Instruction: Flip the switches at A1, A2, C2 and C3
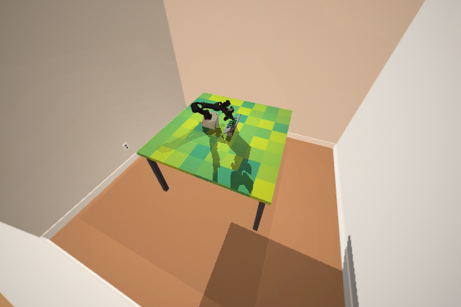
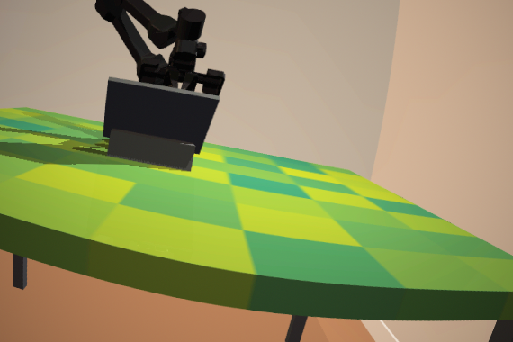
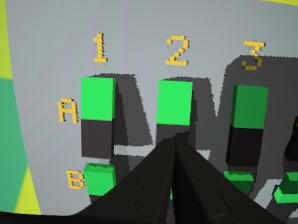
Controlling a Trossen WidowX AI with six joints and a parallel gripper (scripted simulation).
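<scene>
The grey switch panel (image 1: pixel 227 129) (image 2: pixel 155 107) (image 3: pixel 45 50) stands tilted on its stand, seen from behind in the exterior view. In the wrist view, switch A1 (image 3: pixel 98 99) and switch A2 (image 3: pixel 174 103) each show a bright green far half and a dark near half; switch A3 (image 3: pixel 250 107) looks alike. My gripper (image 1: pixel 234 119) (image 2: pixel 183 86) (image 3: pixel 172 148) is shut and empty. Its fingertips are over the dark near half of A2 and hide part of it; contact cannot be told. Fingers hide most of B2. C2 and C3 are not visible in the wrist view.
Switch B1 (image 3: pixel 100 180) shows a green end with a ridge, unlike row A. Switch B3 (image 3: pixel 239 179) sits right of the fingers, with part of a column 4 switch (image 3: pixel 288 189) beyond. The arm's pale base block (image 1: pixel 209 121) stands close to the panel on the checkered table (image 1: pixel 259 143) (image 2: pixel 301 209).
</scene>
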